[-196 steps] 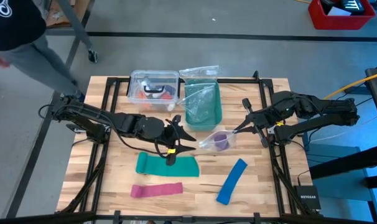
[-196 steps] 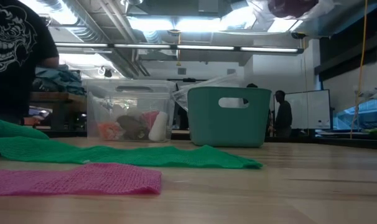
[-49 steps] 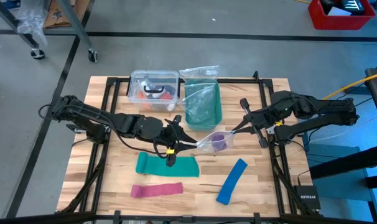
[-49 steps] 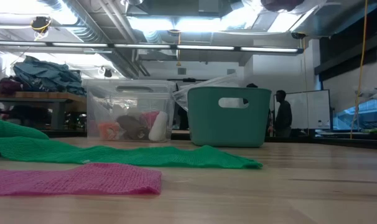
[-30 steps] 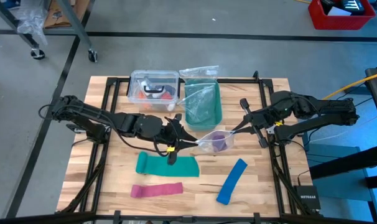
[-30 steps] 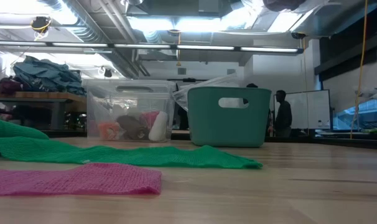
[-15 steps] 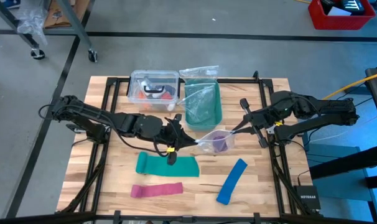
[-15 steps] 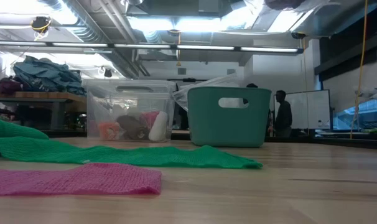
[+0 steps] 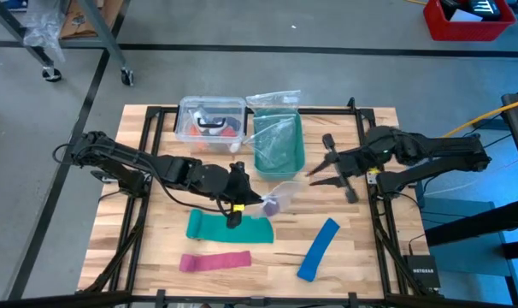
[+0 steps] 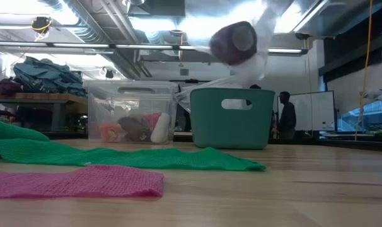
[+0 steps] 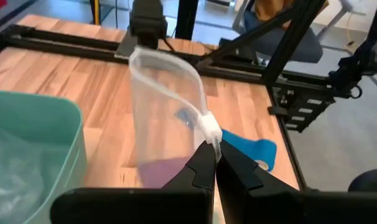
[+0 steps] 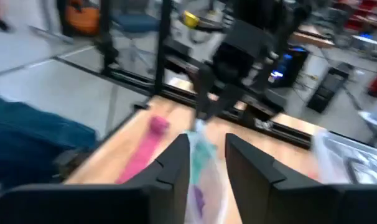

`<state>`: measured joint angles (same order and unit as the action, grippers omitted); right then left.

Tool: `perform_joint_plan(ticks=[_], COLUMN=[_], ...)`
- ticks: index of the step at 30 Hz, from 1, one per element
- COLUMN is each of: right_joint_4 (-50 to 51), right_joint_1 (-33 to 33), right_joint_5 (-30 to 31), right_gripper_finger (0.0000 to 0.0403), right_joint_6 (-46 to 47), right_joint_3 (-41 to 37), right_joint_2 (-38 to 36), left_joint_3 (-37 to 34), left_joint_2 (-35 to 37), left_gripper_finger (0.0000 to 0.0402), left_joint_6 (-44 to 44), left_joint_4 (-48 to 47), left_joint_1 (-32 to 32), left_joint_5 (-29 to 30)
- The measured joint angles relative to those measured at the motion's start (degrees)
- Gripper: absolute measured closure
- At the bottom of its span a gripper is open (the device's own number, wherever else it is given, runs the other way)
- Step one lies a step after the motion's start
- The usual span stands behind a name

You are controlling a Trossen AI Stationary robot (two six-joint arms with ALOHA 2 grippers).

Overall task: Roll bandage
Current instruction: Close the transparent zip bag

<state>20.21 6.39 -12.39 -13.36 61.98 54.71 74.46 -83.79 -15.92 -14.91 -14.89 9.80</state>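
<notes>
The bandage [image 10: 232,41] is a small purple roll inside a clear zip bag [image 9: 276,200], which hangs above the middle of the table. My left gripper [image 9: 260,201] is shut on the bag and reaches toward the table's right edge. In the left wrist view the purple roll [image 11: 165,174] sits at the bag's low end. My right gripper [image 9: 313,177] stands open a little to the bag's right, touching nothing. In its wrist view the bag [image 12: 198,190] shows beyond its spread fingers [image 12: 176,163]. My left gripper pinches the bag's thick zip edge [image 11: 208,127] between its two shut fingers, at one end of that edge. The fingers come about level from the table's left side. The bag hangs clear of the table, with the roll low inside it.
A teal bin [image 9: 279,147] holding a clear bag and a clear lidded box [image 9: 211,121] stand at the far middle. A green strip [image 9: 230,227], a pink strip [image 9: 214,261] and a blue strip [image 9: 319,248] lie flat near the front edge.
My right gripper has opened and let go of the bag, and has moved a little to the left. The bag, before stretched between both grippers, has swung toward my left gripper and sunk, so the roll now shows in the low view.
</notes>
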Motion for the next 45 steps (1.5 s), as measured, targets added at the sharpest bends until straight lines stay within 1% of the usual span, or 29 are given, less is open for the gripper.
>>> perform_joint_plan(ticks=[3, 5, 11, 14, 20, 24, 27, 36, 45], right_joint_4=[-1.0, -1.9, -7.4, -10.6, -15.3, -18.5, -18.8, -19.1, -20.0], right_joint_1=[0.0, -0.1, 0.0, 0.0, 0.0, 0.0, 0.0, 0.0, 0.0], right_joint_5=[4.2, 4.9, 3.8, 2.7, -2.7, -4.8, -4.7, -1.1, -1.7], right_gripper_finger=[0.0282, 0.0279, 0.028, 0.028, 0.0281, 0.0281, 0.0281, 0.0281, 0.0281], right_joint_6=[0.0, 0.0, -1.9, -1.9, -1.9, -0.1, 0.0, 0.0, 0.3], right_joint_3=[0.0, 0.0, 0.0, 0.0, 0.0, 0.0, 0.0, 0.0, 0.0], right_joint_2=[4.1, 7.2, 15.4, 18.1, 19.4, 19.4, 19.6, 21.7, 24.3], left_joint_3=[0.0, 0.0, 0.0, 0.0, 0.0, 0.0, 0.0, 0.0, 0.0], left_joint_2=[0.0, 0.0, 0.0, 0.0, 0.0, 0.0, -0.1, -0.1, -0.2], left_gripper_finger=[0.0401, 0.0401, 0.0401, 0.0401, 0.0401, 0.0401, 0.0402, 0.0402, 0.0401], left_joint_6=[0.6, 1.2, 1.3, 1.3, 1.3, 1.1, 1.1, 0.9, 0.9], left_joint_4=[1.0, 0.9, 0.4, 0.3, -2.0, -2.8, -2.0, -1.4, -0.4], left_joint_1=[0.0, 0.0, 0.0, 0.0, 0.0, 0.0, 0.0, 0.0, 1.0], left_joint_5=[0.0, 0.0, 0.0, 0.0, 0.0, 0.0, 0.0, 0.9, 1.4])
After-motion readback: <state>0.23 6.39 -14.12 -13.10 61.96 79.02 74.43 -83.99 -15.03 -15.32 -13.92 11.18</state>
